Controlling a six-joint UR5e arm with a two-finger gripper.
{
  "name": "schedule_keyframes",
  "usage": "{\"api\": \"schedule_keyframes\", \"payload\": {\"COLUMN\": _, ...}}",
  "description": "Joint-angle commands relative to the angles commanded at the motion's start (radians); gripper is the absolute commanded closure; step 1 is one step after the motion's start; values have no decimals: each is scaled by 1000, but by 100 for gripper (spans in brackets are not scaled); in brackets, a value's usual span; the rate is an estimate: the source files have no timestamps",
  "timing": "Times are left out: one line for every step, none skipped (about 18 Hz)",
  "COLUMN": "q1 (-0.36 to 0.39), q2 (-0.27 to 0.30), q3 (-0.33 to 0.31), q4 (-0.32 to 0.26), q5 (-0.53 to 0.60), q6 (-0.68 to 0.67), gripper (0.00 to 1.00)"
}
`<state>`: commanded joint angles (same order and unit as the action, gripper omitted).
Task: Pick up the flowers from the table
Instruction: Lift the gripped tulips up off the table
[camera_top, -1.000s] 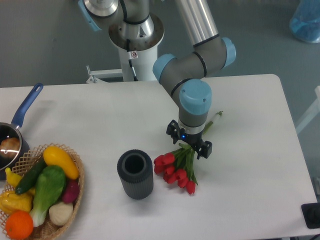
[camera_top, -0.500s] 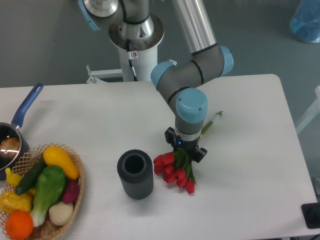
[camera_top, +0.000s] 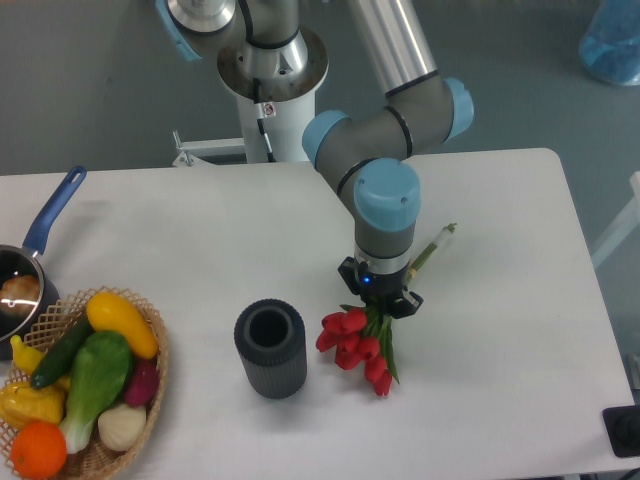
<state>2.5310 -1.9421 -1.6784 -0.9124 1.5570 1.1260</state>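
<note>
The flowers (camera_top: 354, 346), red tulip buds with green leaves and pale stems, are at the middle of the white table (camera_top: 500, 350), just right of the dark cylinder. The buds point to the lower left and the stem ends stick out to the upper right. My gripper (camera_top: 380, 304) points straight down over the stems, with its fingers closed around them just above the buds. I cannot tell whether the bunch still rests on the table or is just off it.
A dark ribbed cylinder (camera_top: 270, 349) stands upright left of the flowers. A wicker basket (camera_top: 159, 335) of fake vegetables sits at the front left. A blue-handled pot (camera_top: 52, 214) is at the left edge. The arm's base (camera_top: 271, 75) is behind the table.
The fingers, spread wide over the stems a second ago, have closed on them. The gripper turned, and the bunch has shifted slightly to the right with it.
</note>
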Motion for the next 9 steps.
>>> {"api": "schedule_keyframes", "payload": {"q1": 15, "q2": 2, "q3": 44, "q4": -66, "q5": -5, "q6": 0, "gripper": 100}}
{"api": "schedule_keyframes", "payload": {"q1": 23, "q2": 3, "q3": 77, "q4": -115, "q5": -14, "q6": -2, "gripper": 100}}
{"api": "schedule_keyframes", "payload": {"q1": 28, "q2": 9, "q3": 110, "q4": -155, "q5": -18, "q6": 0, "gripper": 100}}
{"api": "schedule_keyframes", "payload": {"q1": 28, "q2": 14, "q3": 139, "q4": -181, "q5": -20, "q6": 3, "gripper": 100}}
{"api": "schedule_keyframes", "payload": {"q1": 28, "q2": 17, "q3": 160, "q4": -203, "q5": -21, "q6": 9, "gripper": 100}}
{"api": "schedule_keyframes", "payload": {"q1": 28, "q2": 15, "q3": 175, "q4": -212, "q5": -21, "q6": 9, "gripper": 100}}
{"api": "schedule_keyframes", "payload": {"q1": 28, "q2": 12, "q3": 187, "q4": -213, "q5": -21, "q6": 11, "gripper": 100}}
{"api": "schedule_keyframes", "payload": {"q1": 28, "q2": 12, "q3": 203, "q4": -215, "q5": -20, "q6": 12, "gripper": 100}}
{"api": "schedule_keyframes", "payload": {"q1": 28, "q2": 12, "q3": 215, "q4": -224, "q5": -14, "q6": 26, "gripper": 100}}
